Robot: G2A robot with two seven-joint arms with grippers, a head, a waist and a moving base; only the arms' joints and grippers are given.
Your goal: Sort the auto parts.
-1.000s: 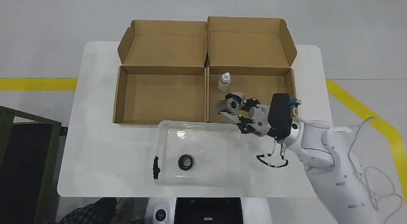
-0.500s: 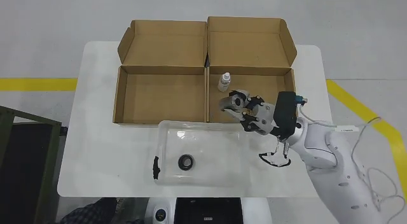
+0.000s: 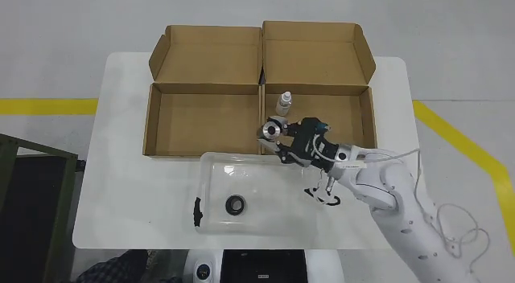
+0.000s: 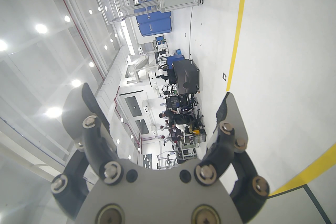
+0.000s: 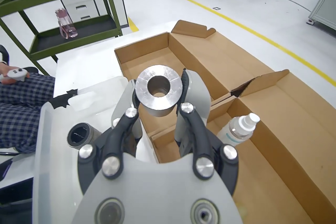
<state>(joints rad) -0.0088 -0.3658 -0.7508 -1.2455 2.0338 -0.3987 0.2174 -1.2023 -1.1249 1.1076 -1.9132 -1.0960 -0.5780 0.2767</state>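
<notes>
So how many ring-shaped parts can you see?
2. A silver ring sits in the right gripper's jaws; a dark ring lies in the clear tub. None seem hidden.

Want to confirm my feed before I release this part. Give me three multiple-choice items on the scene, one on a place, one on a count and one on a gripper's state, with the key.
1. Where is the white bottle?
A) on the table
B) on the floor
C) in the cardboard box on the robot's right

2. How many parts lie in the clear bin?
A) one
B) none
C) three

3. What is the right gripper doing?
A) open and empty
B) shut on the metal ring
C) shut on the white bottle

Key:
1 C, the bottle sits inside that box's walls.
2 A, a single dark ring lies in the bin.
3 B, both fingers press against the metal ring's sides.
</notes>
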